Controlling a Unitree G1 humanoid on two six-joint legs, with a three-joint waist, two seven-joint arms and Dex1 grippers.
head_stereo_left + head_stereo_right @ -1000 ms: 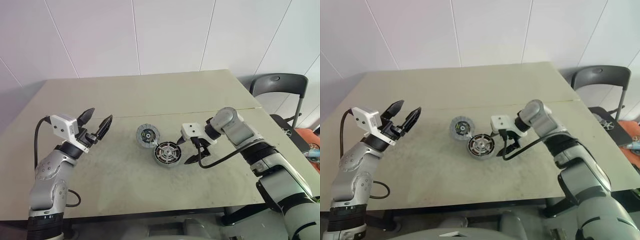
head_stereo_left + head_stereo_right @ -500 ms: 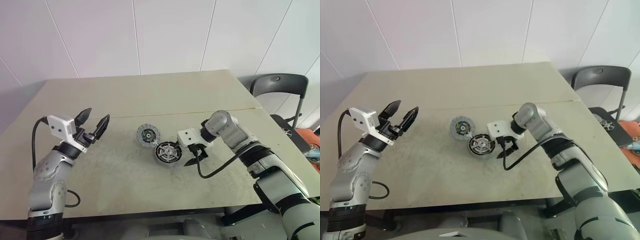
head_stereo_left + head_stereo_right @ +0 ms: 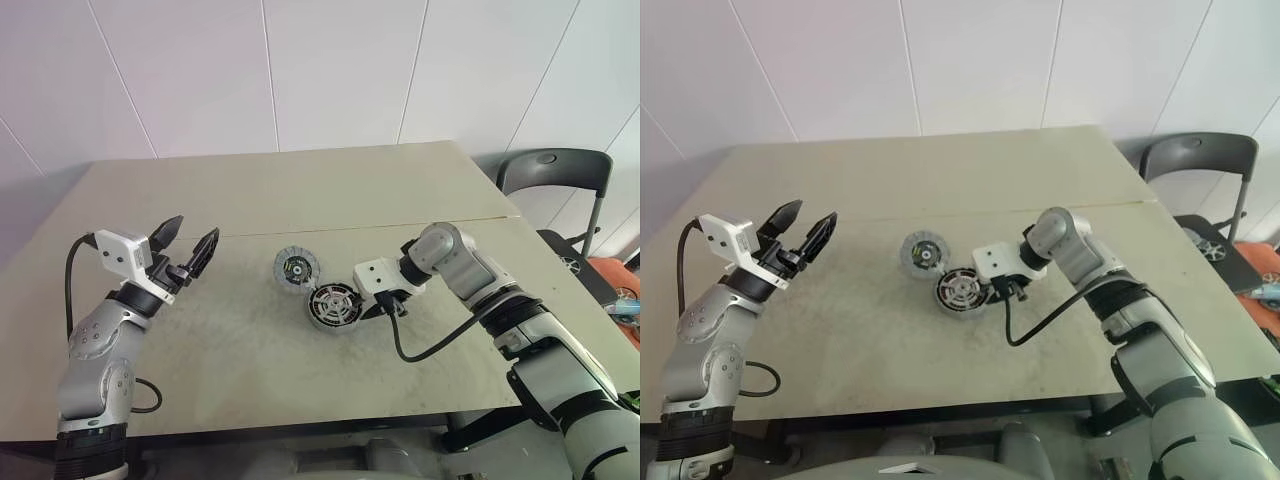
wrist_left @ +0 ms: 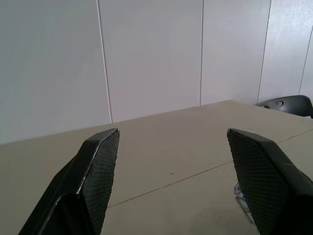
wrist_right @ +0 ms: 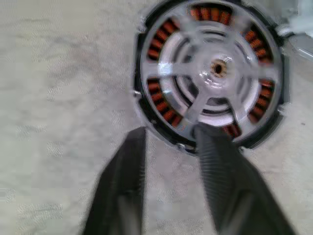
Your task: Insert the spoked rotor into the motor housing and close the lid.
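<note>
— On the worktop, where do the parts lie?

— Near its middle the motor housing sits flat, with the spoked rotor lying in it over the copper windings. The lid rests just beside it, farther from the robot.

— And the right gripper?

— Its fingers are drawn close, one over the housing's dark rim, the other outside it.

— The left gripper?

— Raised well apart to the left, its fingers spread wide and holding nothing.
</note>
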